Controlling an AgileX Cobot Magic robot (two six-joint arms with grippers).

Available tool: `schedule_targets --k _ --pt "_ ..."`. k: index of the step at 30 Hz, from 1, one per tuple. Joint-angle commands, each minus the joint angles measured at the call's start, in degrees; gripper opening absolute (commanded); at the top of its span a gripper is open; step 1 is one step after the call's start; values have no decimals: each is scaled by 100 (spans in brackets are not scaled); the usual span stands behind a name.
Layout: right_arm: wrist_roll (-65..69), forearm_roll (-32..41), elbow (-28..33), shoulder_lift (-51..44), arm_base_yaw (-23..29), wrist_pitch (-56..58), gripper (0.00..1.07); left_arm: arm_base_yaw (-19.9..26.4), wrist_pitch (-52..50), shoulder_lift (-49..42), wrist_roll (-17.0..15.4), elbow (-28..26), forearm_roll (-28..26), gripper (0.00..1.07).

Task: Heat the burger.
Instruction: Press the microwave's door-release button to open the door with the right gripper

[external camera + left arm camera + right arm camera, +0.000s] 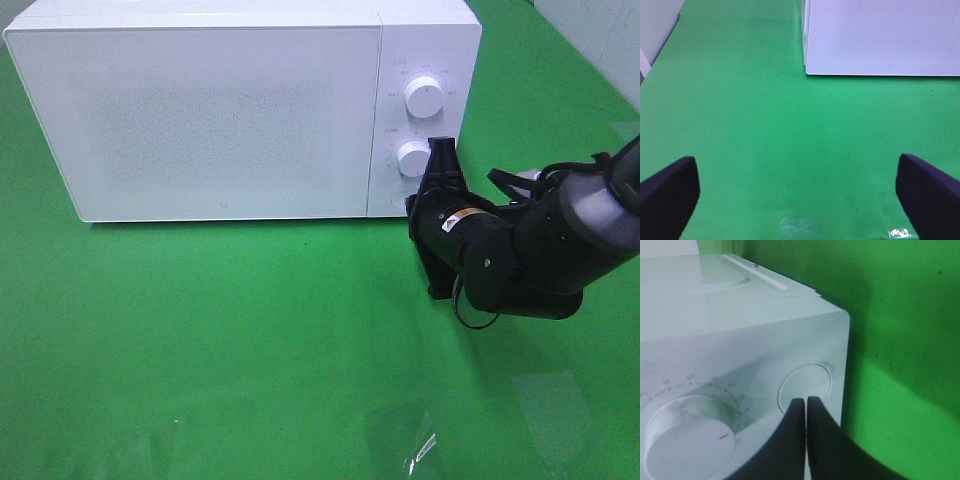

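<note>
The burger is not in view in any frame. The white microwave (220, 110) stands at the back with its door shut; it also shows in the left wrist view (880, 35). My right gripper (415, 205) is shut and empty. In the right wrist view its closed fingertips (805, 401) touch the round push button (805, 382) beside the lower dial (687, 440) on the control panel. My left gripper (800, 200) is open and empty over bare green cloth, well in front of the microwave. It is outside the exterior high view.
The panel carries an upper dial (424, 98) and a lower dial (412, 158). The green cloth (250, 330) covers the table. A clear shiny scrap (420, 445) lies near the front edge. A pale wall (652, 30) borders the far left.
</note>
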Motion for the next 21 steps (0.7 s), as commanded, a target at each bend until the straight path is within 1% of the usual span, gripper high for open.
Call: schedule_targets --k 1,5,8,15,19,21 --pt "34 -103 -155 86 -86 -40 0 17 -63 -29 -34 0 -11 100" --pt "29 -69 -241 103 -115 6 0 17 -63 -29 -34 0 -11 100" --pt "11 -86 -350 149 -229 63 0 17 -63 -29 -34 0 -11 100" --pt "57 -126 -458 338 -241 92 0 17 -63 -29 -34 0 -11 100" --pt "189 -126 -464 367 -241 57 0 17 -63 -29 -34 0 -11 100" --pt "201 -195 -464 367 -235 -206 0 17 -63 -29 -34 0 -11 100"
